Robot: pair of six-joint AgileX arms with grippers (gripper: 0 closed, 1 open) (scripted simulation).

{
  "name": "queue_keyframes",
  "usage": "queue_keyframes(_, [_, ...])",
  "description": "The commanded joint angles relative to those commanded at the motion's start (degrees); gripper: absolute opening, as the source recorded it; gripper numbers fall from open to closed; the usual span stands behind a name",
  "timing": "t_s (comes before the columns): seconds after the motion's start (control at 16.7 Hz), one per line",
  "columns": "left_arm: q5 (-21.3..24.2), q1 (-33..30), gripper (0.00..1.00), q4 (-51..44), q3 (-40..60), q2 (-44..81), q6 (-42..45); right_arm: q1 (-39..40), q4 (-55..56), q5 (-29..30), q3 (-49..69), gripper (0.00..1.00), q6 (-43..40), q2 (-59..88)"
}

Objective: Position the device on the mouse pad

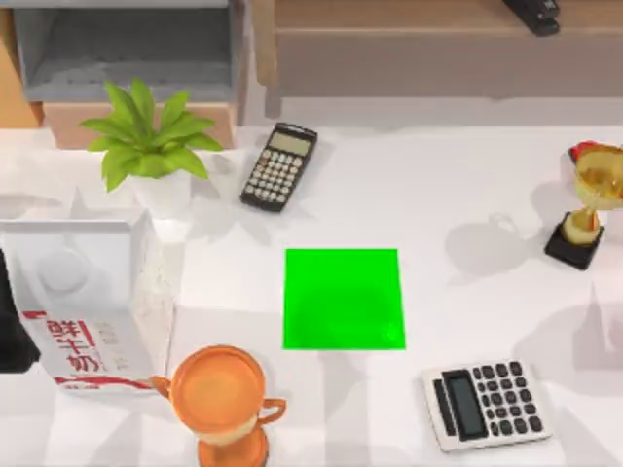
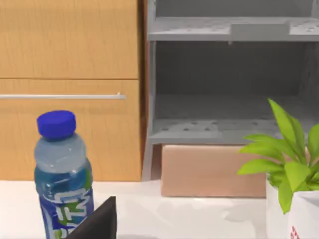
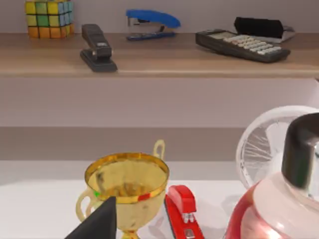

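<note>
Mouse pad (image 1: pixel 344 299): flat, plain, bright green square, lying bare at the middle of the white table (image 1: pixel 438 195), nothing touching it. Black calculator (image 1: pixel 280 166) beyond its rear left corner, toward the table's rear edge, slim and set at a slant, with pale keys and a small screen. Second calculator (image 1: pixel 487 404) off the front right corner, near the table's front edge: squat, light grey casing, dark keys, dark screen. Both well apart from the green square.

Along the left edge, a tall white milk carton (image 1: pixel 83 311) with red lettering. Beside it at the front edge, a glossy orange two-handled cup (image 1: pixel 222 394). Behind the carton, a leafy green plant (image 1: pixel 148 136) in a white pot. At the right edge, a shiny gold trophy (image 1: pixel 592 199) on a black base.

Left gripper (image 2: pixel 99 224) seen as a dark wedge low in the left wrist view; apart or together, cannot tell. Ahead of it a clear bottle (image 2: pixel 62 174) with a blue cap and blue label, a wooden cabinet (image 2: pixel 70 74), a grey shelf unit (image 2: pixel 229 74), a tan box (image 2: pixel 212 172).

Right gripper (image 3: pixel 99 224) likewise a dark wedge close to the trophy; state cannot be told. Past it a red stapler (image 3: pixel 182 211), a white fan (image 3: pixel 269 144), and on a wooden shelf a colour cube (image 3: pixel 49 18), black stapler (image 3: pixel 98 49) and blue stapler (image 3: pixel 149 22).
</note>
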Motion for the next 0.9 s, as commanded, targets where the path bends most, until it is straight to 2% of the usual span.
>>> queue_keyframes(0.24, [0.3, 0.8, 1.0, 0.1, 1.9, 1.9, -0.8, 0.0, 0.0, 0.0, 0.0, 1.0, 0.0, 0.0])
queue_keyframes(0.42, [1.3, 3.4, 1.0, -1.0, 9.0, 9.1, -3.3, 0.0, 0.0, 0.0, 0.0, 1.0, 0.0, 0.0])
queue_keyframes(0.66, [2.6, 9.0, 1.0, -7.9, 23.4, 26.9, -8.2, 0.0, 0.0, 0.0, 0.0, 1.0, 0.0, 0.0])
queue_keyframes(0.9, [3.1, 15.4, 1.0, -22.1, 38.0, 51.4, -13.4, 0.0, 0.0, 0.0, 0.0, 1.0, 0.0, 0.0])
